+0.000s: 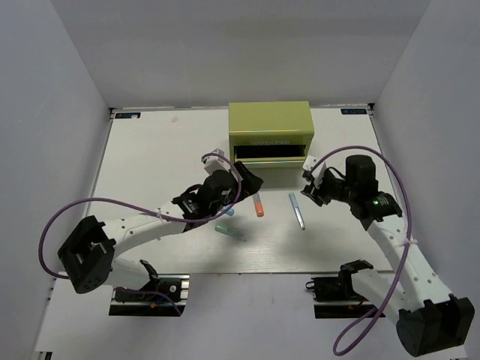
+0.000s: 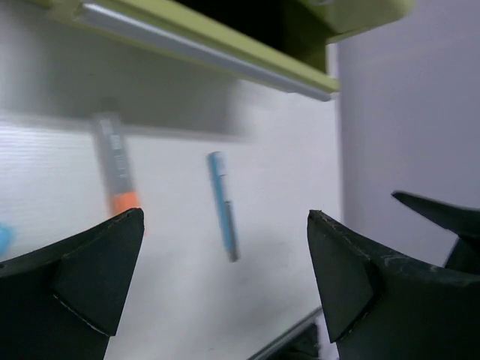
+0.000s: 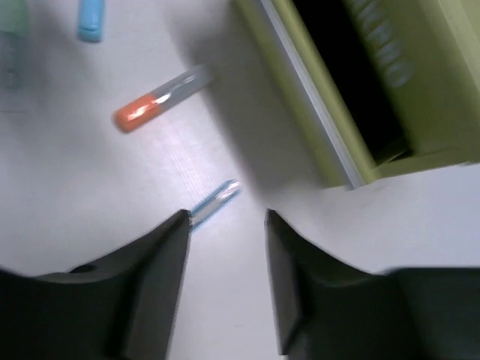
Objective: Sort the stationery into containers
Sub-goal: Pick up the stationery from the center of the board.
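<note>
The yellow-green toolbox [image 1: 270, 127] stands at the back centre with a front drawer [image 1: 270, 157] pulled open. The orange-ended stick [image 1: 259, 204], the slim grey-blue pen [image 1: 298, 211], the green-ended stick [image 1: 230, 232] and the blue-ended stick [image 1: 228, 212] lie on the table in front of it. My left gripper [image 1: 249, 180] is open and empty, above the table left of the drawer; its wrist view shows the orange-ended stick [image 2: 116, 169] and the grey-blue pen [image 2: 223, 204]. My right gripper [image 1: 310, 187] is open and empty, right of the drawer, high above the grey-blue pen's end [image 3: 214, 201].
The white table [image 1: 150, 172] is walled in by grey panels on three sides. The drawer's front lip [image 2: 202, 52] juts toward the arms. In the right wrist view the toolbox [image 3: 360, 82] fills the upper right, with the orange-ended stick [image 3: 154, 101] to the left.
</note>
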